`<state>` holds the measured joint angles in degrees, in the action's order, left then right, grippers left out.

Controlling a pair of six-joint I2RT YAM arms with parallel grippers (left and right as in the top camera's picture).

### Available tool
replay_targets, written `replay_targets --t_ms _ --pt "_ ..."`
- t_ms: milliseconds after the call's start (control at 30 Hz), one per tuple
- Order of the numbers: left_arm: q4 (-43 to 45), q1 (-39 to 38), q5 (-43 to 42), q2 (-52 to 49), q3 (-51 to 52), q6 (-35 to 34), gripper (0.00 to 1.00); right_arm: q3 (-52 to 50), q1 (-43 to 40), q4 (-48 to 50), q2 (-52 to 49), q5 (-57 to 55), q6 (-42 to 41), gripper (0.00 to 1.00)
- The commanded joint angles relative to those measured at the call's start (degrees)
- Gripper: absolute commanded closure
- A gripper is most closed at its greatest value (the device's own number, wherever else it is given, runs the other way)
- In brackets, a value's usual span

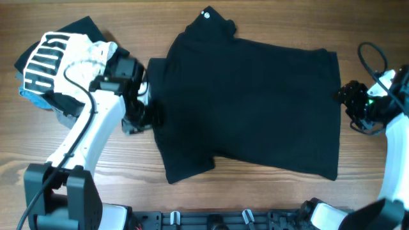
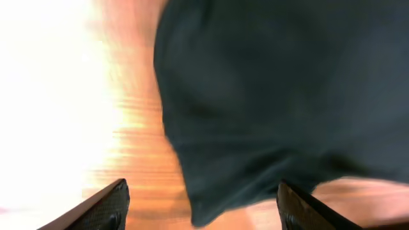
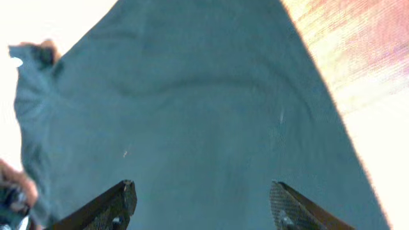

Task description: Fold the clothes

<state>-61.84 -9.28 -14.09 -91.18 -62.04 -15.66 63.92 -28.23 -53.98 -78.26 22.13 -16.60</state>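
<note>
The black T-shirt (image 1: 246,105) lies spread flat on the wooden table, sleeve with a tiny white round logo (image 1: 206,15) at the top edge. My left gripper (image 1: 148,114) is at the shirt's left edge, open and empty; in the left wrist view (image 2: 201,201) a sleeve corner of the shirt (image 2: 275,96) lies between the fingers. My right gripper (image 1: 342,96) is at the shirt's right edge, open and empty; in the right wrist view (image 3: 201,201) its fingers hover over the shirt (image 3: 192,115).
A white garment with black striped print (image 1: 54,57) sits on a pile of folded clothes (image 1: 61,102) at the far left, behind my left arm. A black cable (image 1: 370,54) loops near the right arm. The table's front edge has a black rail (image 1: 217,220).
</note>
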Motion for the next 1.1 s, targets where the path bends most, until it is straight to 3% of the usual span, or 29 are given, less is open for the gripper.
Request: replay_targets --t_ms 0,233,300,467,600,700,833,1067 --pt "5.0 -0.3 -7.0 0.2 9.7 -1.8 0.27 0.8 0.1 -3.8 0.7 0.4 -0.7 0.26" --pt "14.6 -1.6 -19.5 0.2 20.0 -3.0 0.39 -3.5 0.1 -5.3 -0.2 -7.2 -3.1 0.14" --pt "14.4 -3.5 -18.7 0.2 20.6 -3.1 0.40 -5.2 0.1 -4.9 -0.6 -7.3 -3.3 0.14" --pt "14.4 -9.0 -8.8 -0.5 20.7 -11.4 0.42 -9.5 0.1 -2.6 -1.8 -7.3 -5.9 0.13" --pt "14.3 -11.2 -7.2 -1.1 20.8 -13.3 0.38 -11.7 0.1 -1.7 -2.5 -7.3 -6.0 0.13" --pt "14.6 -10.8 -5.1 -1.1 20.8 -14.8 0.33 -12.9 0.1 -0.3 -2.5 -7.3 -6.1 0.13" --pt "11.2 -8.0 -6.9 -1.1 20.6 -14.8 0.39 -13.0 0.1 -0.1 -2.5 -7.3 -6.1 0.13" --pt "10.6 -6.2 -7.1 -1.1 20.8 -14.9 0.35 -13.0 0.1 0.0 -2.5 -7.3 -6.1 0.13"
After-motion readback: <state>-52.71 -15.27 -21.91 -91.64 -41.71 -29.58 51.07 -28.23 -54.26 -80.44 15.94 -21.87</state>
